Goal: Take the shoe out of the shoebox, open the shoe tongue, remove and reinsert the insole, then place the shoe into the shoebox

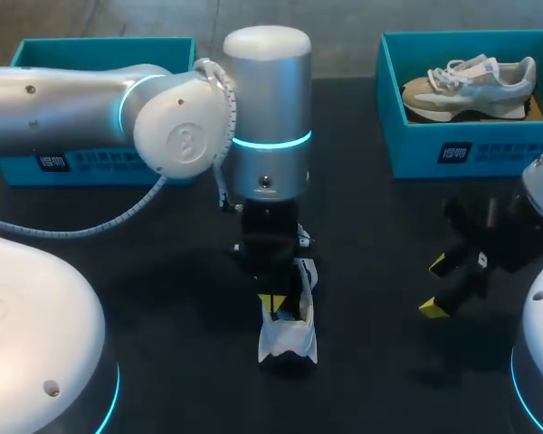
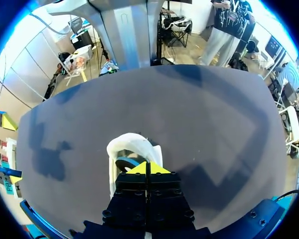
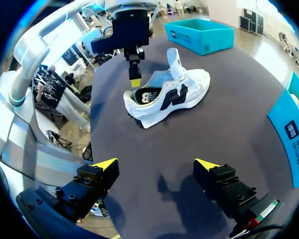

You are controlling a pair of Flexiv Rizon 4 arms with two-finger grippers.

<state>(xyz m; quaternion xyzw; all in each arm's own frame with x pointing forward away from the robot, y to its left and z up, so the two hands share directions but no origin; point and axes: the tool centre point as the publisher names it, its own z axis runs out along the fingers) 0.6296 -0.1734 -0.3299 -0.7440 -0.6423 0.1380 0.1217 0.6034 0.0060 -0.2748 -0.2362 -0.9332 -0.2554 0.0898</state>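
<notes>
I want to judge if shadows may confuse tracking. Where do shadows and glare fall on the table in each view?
Head view: shadows hardly show on the black table; sheen on the left arm. Left wrist view: dark shadows lie on the table on both sides of the white shoe. Right wrist view: the right gripper casts its shadow between its open fingers.

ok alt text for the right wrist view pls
A white shoe with dark side panels stands on the dark table, tongue raised, while the left pincer points down at its heel opening, tips together. The right pincer hangs open, short of the shoe; a teal shoebox sits beyond the shoe.
</notes>
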